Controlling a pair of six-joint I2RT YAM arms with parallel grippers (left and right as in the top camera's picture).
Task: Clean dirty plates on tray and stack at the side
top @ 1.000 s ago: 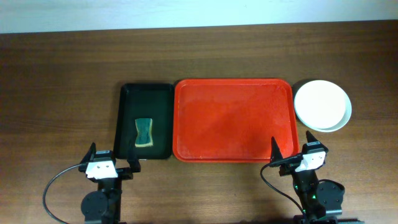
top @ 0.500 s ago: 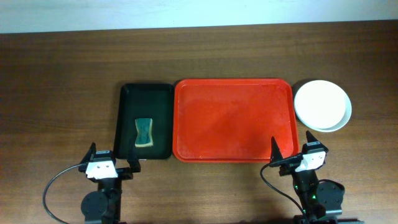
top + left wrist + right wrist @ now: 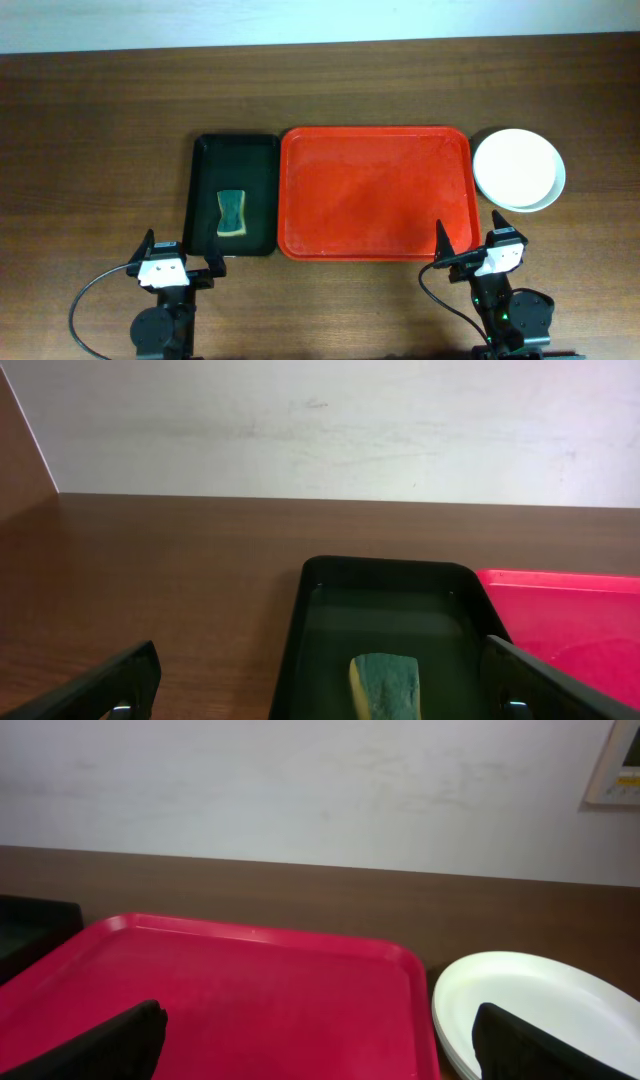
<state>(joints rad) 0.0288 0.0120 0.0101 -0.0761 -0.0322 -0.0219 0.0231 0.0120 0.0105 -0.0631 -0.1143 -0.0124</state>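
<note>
Nothing has shifted: plates (image 3: 518, 170) stacked right of the bare tray (image 3: 375, 192), both arms' jaws released, so the job looks done.

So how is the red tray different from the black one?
The red tray is wider; the black tray is narrower. The red tray is bare; the black tray holds a sponge. Both are rectangles with rounded corners and raised rims, lying side by side.

No legible text anywhere; only a blurred wall plaque (image 3: 618, 765), its markings unreadable.
</note>
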